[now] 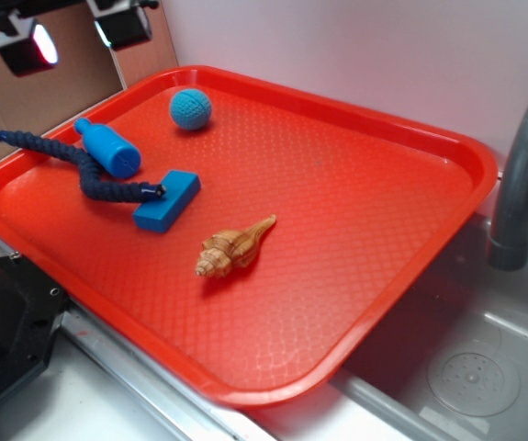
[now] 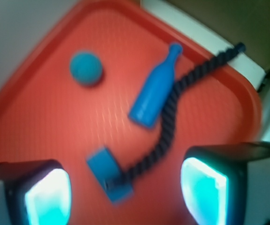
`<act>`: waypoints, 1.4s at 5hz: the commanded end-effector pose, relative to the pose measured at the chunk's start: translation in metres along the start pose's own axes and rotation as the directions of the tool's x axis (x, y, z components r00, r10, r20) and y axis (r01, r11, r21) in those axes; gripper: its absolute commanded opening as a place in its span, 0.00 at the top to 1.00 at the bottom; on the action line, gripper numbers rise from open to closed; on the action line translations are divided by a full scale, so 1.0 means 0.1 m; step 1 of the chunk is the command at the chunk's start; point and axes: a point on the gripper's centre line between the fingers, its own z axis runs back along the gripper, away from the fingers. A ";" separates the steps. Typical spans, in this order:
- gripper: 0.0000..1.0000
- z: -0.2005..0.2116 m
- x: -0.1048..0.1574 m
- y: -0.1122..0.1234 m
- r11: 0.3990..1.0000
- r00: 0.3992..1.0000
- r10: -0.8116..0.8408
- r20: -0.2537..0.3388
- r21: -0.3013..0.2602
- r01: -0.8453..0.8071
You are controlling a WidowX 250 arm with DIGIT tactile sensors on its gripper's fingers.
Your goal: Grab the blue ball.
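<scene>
1. Blue ball (image 1: 191,108) sits near the far rim of the red tray (image 1: 365,303), alone, well apart from the other items. Wrist view: ball (image 2: 85,68) upper left, blurred.
2. Gripper (image 2: 125,194) wide open, empty, raised above the tray's left end; both pads (image 2: 48,197) visible, nothing between them.
3. Knitted surface: likely soft, light, grippy, slightly compressible. Low slip risk; round, so may roll if nudged by one pad first.
4. Best hold: across the widest part, pads on opposite sides, centred from above.
5. Nearby clutter: blue bottle-shaped cylinder (image 1: 107,149), dark braided rope (image 1: 84,170), blue block (image 1: 168,200), seashell (image 1: 234,246). None touching the ball.
</scene>
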 end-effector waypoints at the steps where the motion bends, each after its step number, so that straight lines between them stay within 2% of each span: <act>1: 0.00 -0.36 0.34 -0.20 0.999 0.991 0.040 0.126 -0.010 -0.039; 3: 0.00 -0.72 0.62 -0.33 0.999 0.983 0.035 0.179 0.026 -0.040; 6: 0.00 -1.07 0.87 -0.39 0.997 0.980 0.029 0.199 0.067 -0.043; 7: 0.10 -1.11 0.89 -0.40 0.997 0.978 0.030 0.204 0.066 -0.044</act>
